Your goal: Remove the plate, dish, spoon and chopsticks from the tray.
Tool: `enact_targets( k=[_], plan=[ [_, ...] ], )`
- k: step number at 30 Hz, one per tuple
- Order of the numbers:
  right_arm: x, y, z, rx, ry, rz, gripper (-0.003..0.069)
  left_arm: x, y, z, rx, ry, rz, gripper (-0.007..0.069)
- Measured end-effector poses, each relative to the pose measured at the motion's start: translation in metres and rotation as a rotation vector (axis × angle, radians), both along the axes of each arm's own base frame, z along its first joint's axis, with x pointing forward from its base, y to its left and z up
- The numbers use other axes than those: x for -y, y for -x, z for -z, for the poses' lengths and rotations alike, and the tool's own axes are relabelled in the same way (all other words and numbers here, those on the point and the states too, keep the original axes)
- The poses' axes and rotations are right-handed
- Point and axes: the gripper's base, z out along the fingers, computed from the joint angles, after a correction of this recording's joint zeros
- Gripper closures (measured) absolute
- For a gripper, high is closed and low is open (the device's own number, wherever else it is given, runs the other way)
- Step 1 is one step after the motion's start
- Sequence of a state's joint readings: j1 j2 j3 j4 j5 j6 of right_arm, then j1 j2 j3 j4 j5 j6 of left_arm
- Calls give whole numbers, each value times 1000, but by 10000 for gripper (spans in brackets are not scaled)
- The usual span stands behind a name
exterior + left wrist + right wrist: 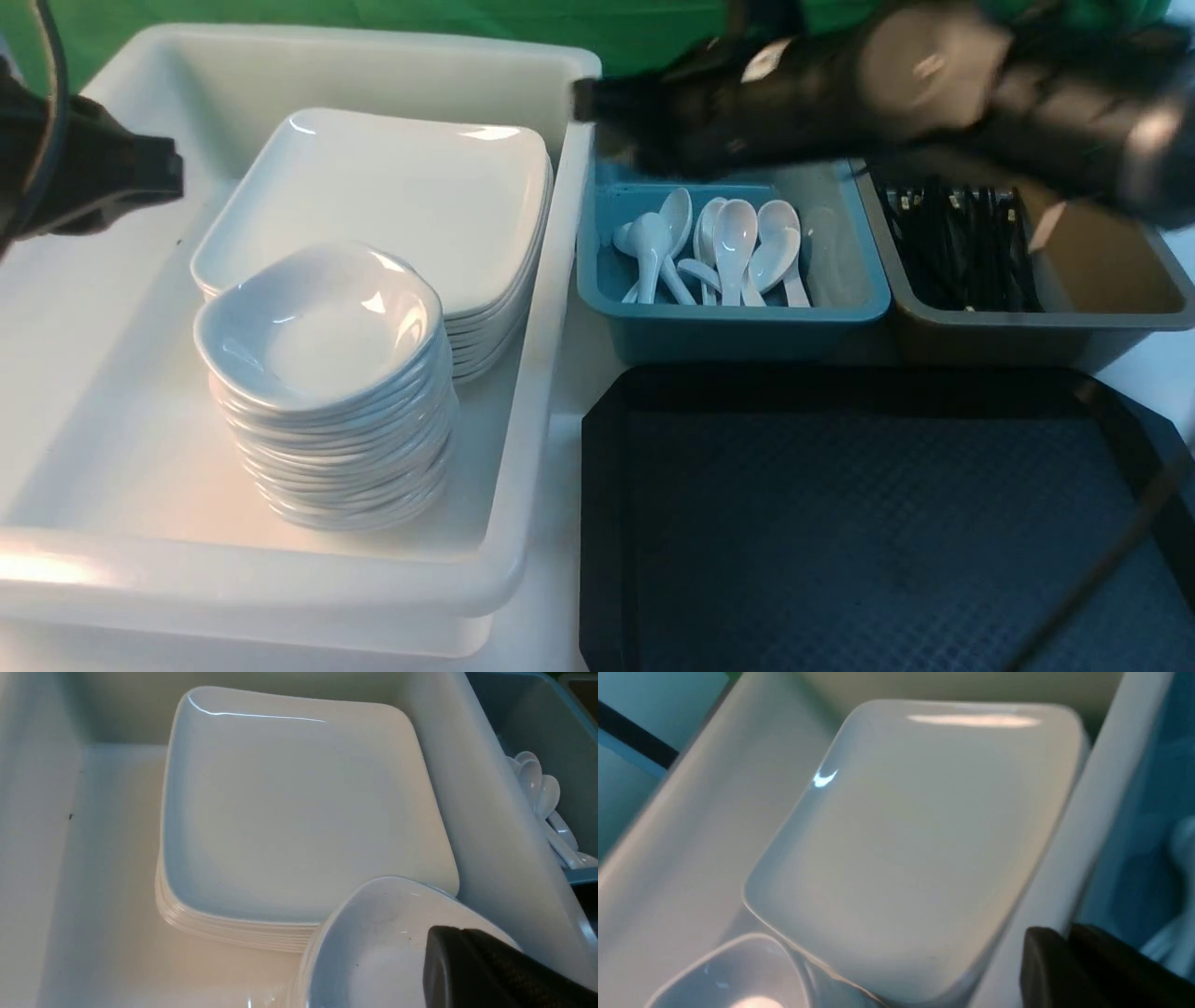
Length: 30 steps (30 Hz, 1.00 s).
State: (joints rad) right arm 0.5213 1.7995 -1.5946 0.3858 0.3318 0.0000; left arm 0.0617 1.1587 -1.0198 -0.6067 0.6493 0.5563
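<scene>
The big black rectangular plastic tray (878,523), with its diamond-textured floor, lay bare at about five o'clock in the front view; nothing of the task remained on it, so the clearing appeared complete. The large glossy white square plate (392,201) topped a stack in the big white plastic tub (112,523) at ten o'clock, with a stack of small rounded white dishes (322,327) just in front; like was piled on like, presumably for sorting. The white soup spoons (719,247) lay in the teal tub (728,327) at twelve o'clock, and the thin black chopsticks (962,247) in the tan tub (1092,317) at two o'clock. The right gripper (597,103), blurred, hung over the teal tub's far wall, jaws nearly shut, still closing on nothing. The left gripper (159,168) hung over the white tub, jaws pressed together, empty.
</scene>
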Motion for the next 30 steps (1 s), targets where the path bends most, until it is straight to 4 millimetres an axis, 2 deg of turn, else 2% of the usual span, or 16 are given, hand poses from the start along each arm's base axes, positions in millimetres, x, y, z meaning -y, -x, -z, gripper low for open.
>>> enact_targets(
  k=[2, 5, 6, 8, 10, 11, 14, 15, 19, 20, 21, 22, 23, 25, 26, 30],
  plan=[
    [32, 15, -37, 64, 69, 2, 625, 14, 2, 1, 1, -26, 66, 617],
    [74, 38, -73, 115, 179, 33, 629, 31, 4, 1, 2, -52, 143, 617],
    [93, 54, -93, 152, 215, 57, 629, 38, 6, 2, 3, -57, 174, 617],
    [117, 75, -114, 187, 264, 98, 631, 47, 8, 2, 8, -67, 216, 617],
    [144, 112, -140, 263, 286, 155, 631, 58, 11, 2, 12, -75, 267, 617],
    [150, 121, -145, 284, 292, 173, 631, 60, 12, 2, 13, -76, 277, 617],
    [172, 168, -154, 363, 295, 230, 634, 67, 15, 2, 17, -90, 321, 617],
    [182, 195, -152, 407, 281, 260, 634, 69, 16, 3, 10, -93, 335, 617],
    [198, 245, -139, 535, 216, 310, 634, 70, 18, 4, -12, -99, 354, 617],
    [202, 263, -123, 586, 186, 322, 634, 70, 19, 5, -21, -105, 360, 617],
    [202, 263, -124, 596, 181, 324, 634, 70, 19, 5, -22, -105, 361, 617],
    [206, 276, -114, 646, 156, 333, 634, 70, 19, 6, -25, -107, 364, 617],
    [211, 299, -90, 734, 108, 347, 634, 70, 20, 6, -30, -107, 367, 617],
    [215, 316, -65, 828, 57, 360, 635, 70, 20, 6, -31, -106, 367, 617],
    [217, 322, -62, 865, 34, 366, 635, 70, 20, 6, -32, -106, 368, 617],
    [221, 340, -20, 985, -54, 383, 635, 70, 20, 6, -39, -102, 368, 617]
  ],
)
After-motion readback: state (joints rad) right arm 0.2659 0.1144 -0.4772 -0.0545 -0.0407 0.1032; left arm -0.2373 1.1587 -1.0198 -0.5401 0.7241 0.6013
